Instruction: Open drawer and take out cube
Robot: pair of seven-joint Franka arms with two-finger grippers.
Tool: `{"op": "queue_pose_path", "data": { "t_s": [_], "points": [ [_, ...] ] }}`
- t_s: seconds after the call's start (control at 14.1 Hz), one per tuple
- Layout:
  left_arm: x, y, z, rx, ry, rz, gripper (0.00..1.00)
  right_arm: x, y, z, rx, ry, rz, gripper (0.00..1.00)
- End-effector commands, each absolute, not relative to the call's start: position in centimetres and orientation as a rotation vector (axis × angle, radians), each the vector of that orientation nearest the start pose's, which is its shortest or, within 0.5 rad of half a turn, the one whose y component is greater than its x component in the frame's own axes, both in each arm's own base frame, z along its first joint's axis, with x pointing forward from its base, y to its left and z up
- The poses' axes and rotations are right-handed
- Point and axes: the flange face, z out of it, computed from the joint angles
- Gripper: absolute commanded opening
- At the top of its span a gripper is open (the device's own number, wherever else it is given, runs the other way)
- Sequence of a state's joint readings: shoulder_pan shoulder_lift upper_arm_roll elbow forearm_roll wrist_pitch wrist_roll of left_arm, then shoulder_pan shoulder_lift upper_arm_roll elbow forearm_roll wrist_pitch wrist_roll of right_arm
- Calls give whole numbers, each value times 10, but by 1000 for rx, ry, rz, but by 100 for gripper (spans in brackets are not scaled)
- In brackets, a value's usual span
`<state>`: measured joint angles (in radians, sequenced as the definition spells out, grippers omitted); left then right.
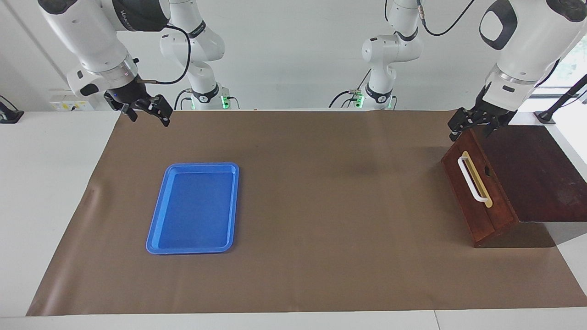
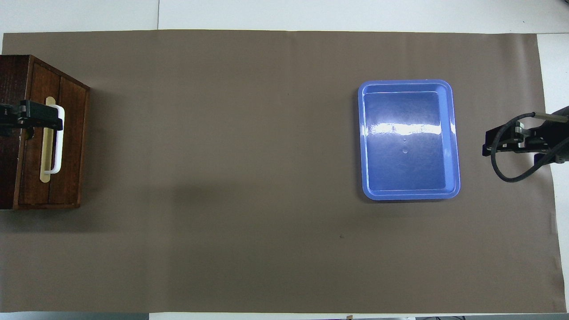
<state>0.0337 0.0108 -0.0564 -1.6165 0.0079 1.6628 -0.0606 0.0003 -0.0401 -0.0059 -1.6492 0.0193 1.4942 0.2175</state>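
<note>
A: Item one, the drawer (image 1: 477, 183): closed in its dark wooden box, right of the facing view, its white bar handle (image 1: 472, 178) facing the middle of the worktop (image 1: 321, 192). The cube: not visible, presumably inside.

B: Item two, the left gripper (image 1: 474, 123)?

A: Hangs over the box's upper edge, at the top right of the facing view; jaws released, grasping nothing. The handle is untouched.

B: How should the step be done?

A: My judgement: lower the jaws astride the bar at mid-length, clench, then pull straight along the drawer's travel, lest the box slide.

B: Remaining stock?

A: The right gripper (image 1: 146, 107), upper left, waits with jaws released. A blue tray (image 1: 192, 208) lies left of centre, nothing in it.
</note>
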Motion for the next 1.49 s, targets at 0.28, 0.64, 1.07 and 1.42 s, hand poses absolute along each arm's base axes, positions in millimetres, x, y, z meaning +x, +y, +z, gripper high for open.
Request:
{"op": "queue_pose_path", "data": {
  "t_s": [0.28,0.64,1.07,1.42],
  "points": [
    [572,-20,601,-3119,-41,-140,100,526,2,606,-3114,311,165,100],
    [568,-76,566,-2955,33,-98,100,526,-4,605,-3112,321,170,100],
    [558,-55,467,-2791,133,-69,100,525,-16,603,-3109,347,177,100],
    [556,-28,420,-2762,-9,-48,100,525,-5,604,-3116,311,175,100]
  ]
}}
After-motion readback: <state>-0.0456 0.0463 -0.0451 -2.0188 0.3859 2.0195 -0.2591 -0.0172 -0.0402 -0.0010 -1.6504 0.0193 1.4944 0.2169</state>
